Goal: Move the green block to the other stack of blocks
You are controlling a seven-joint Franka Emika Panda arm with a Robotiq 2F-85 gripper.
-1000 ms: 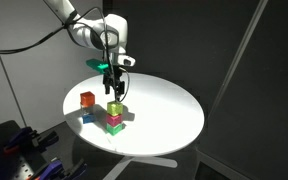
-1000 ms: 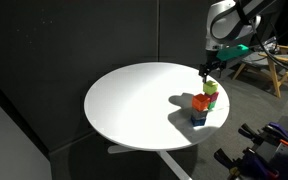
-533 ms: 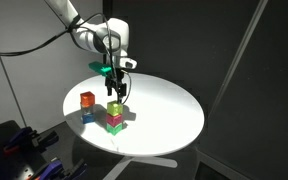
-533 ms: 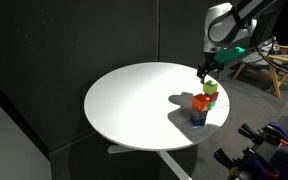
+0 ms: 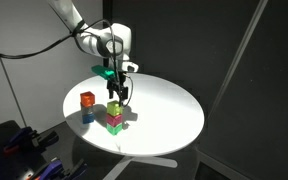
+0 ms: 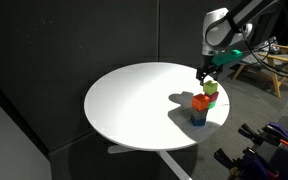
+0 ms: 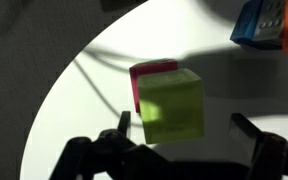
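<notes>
Green block [image 5: 115, 108] first: it is the pale lime cube on top of the right-hand pile on my white table [image 5: 174, 115]. Reading an exterior view from the left, I see the other stack of blocks [image 5: 88, 107], an orange cube [image 5: 88, 99] sitting on a grey block above a blue cube [image 5: 88, 116]. Just beside it stands the pile that carries the lime cube, with a magenta cube [image 5: 115, 119] under it and a deeper green block [image 5: 115, 127] at the bottom. My claw [image 5: 122, 96] hangs over that pile, pointing down, its tips close to the lime cube; from this angle I cannot tell whether they touch. In the wrist view, one finger [image 7: 124, 122] shows at the lower left. The lime cube then fills the middle with a sliver of magenta behind it, and the second finger sits at the lower right. The claw is spread wide, a gap shows on each side of the cube, and it pinches nothing. At the top right corner of that view the orange-and-blue stack stands apart on the table.
</notes>
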